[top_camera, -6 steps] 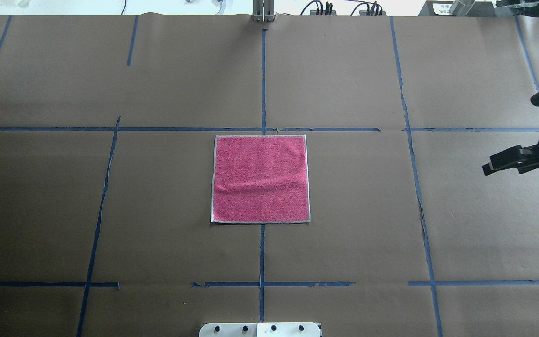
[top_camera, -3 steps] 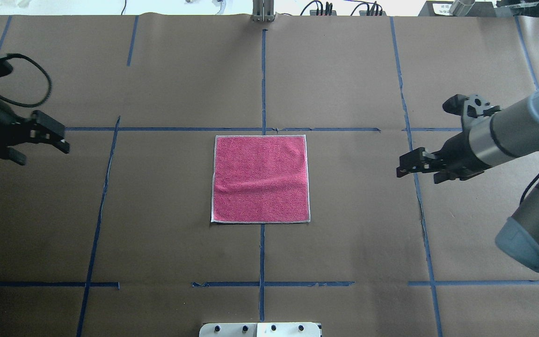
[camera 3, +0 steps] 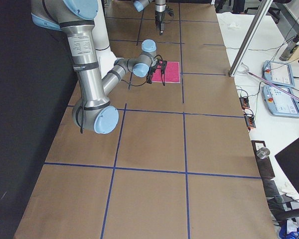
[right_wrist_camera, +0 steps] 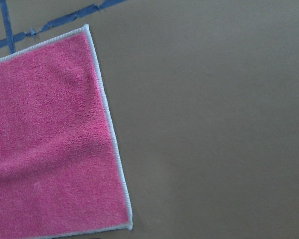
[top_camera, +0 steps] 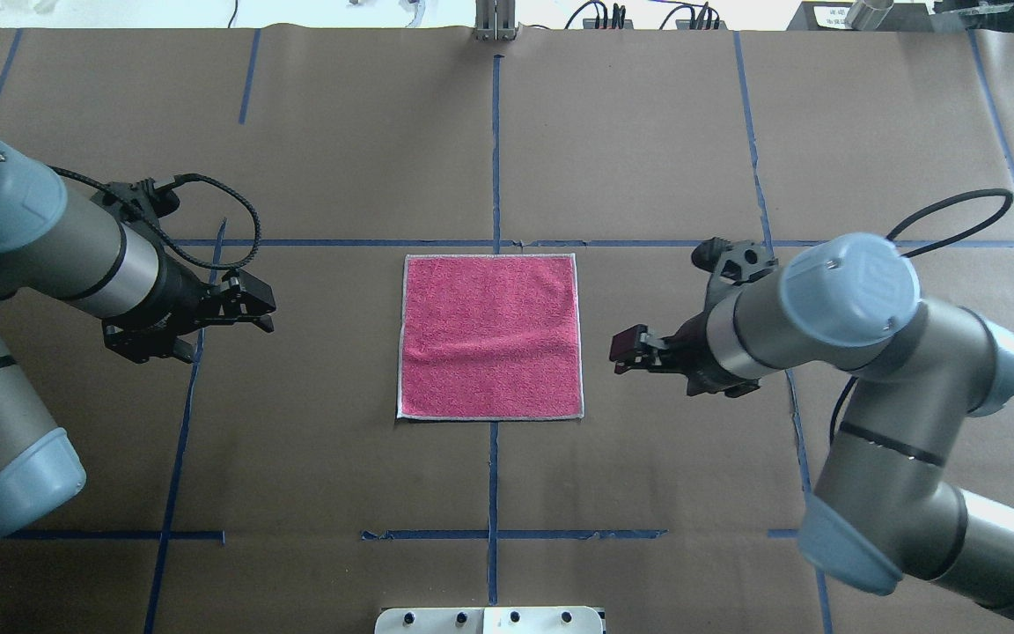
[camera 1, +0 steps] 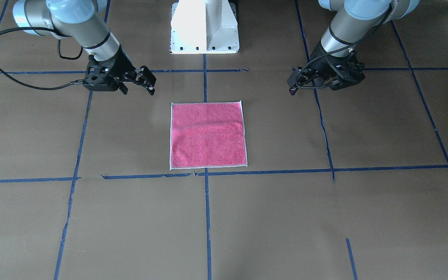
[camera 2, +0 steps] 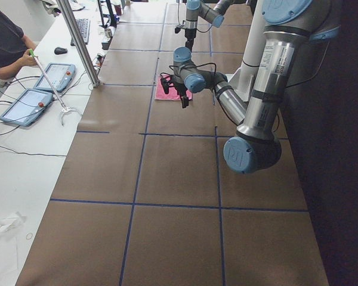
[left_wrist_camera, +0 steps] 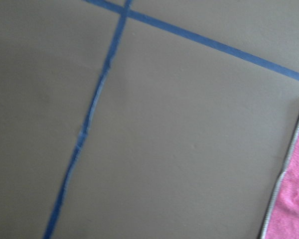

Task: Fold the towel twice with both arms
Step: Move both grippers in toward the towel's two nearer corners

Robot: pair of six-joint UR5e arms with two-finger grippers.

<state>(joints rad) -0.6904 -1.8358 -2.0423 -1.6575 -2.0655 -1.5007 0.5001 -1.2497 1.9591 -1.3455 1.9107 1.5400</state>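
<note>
The pink towel lies flat and unfolded, pink face up, with a slight wrinkle across it; it also shows in the front view. My left gripper hovers open and empty, well off the towel's left edge. My right gripper hovers open and empty, a short way off the towel's right edge. In the front view the left gripper is on the right and the right gripper on the left. The left wrist view shows the towel's hem; the right wrist view shows the towel's corner area.
Brown paper covers the table, marked with blue tape lines. The white pedestal base stands behind the towel. An operator with tablets sits beyond the table's far edge.
Both arms have swung inward from the table's sides toward the towel. The right gripper is now close to its right edge. The towel has not moved.
</note>
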